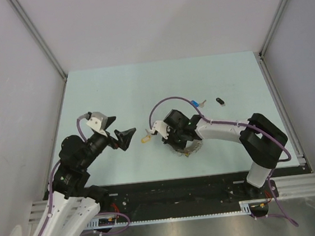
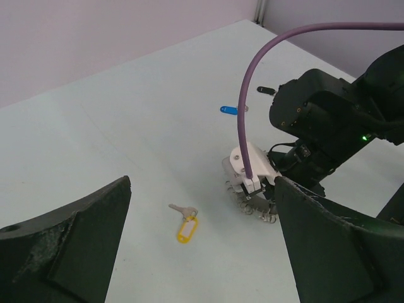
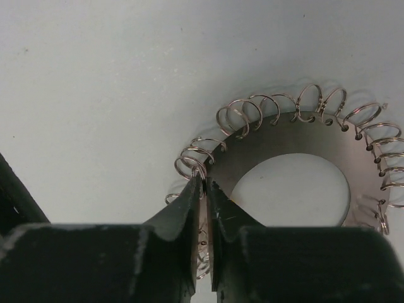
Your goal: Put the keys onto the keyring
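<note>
The yellow key (image 2: 186, 228) is found just ahead of the wide left end effector (image 1: 127, 139); the keyring (image 3: 278, 136) is pinched by the right end effector (image 3: 203, 189).

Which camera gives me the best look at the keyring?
Right wrist: the keyring fills it, loops sharp, right gripper shut on its rim. Top and left wrist show only loops poking out beneath that gripper.

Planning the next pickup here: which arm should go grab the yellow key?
Left. The left tool is open and faces the yellow key, which lies loose just ahead of it. The right tool is shut on the rim of the keyring.
</note>
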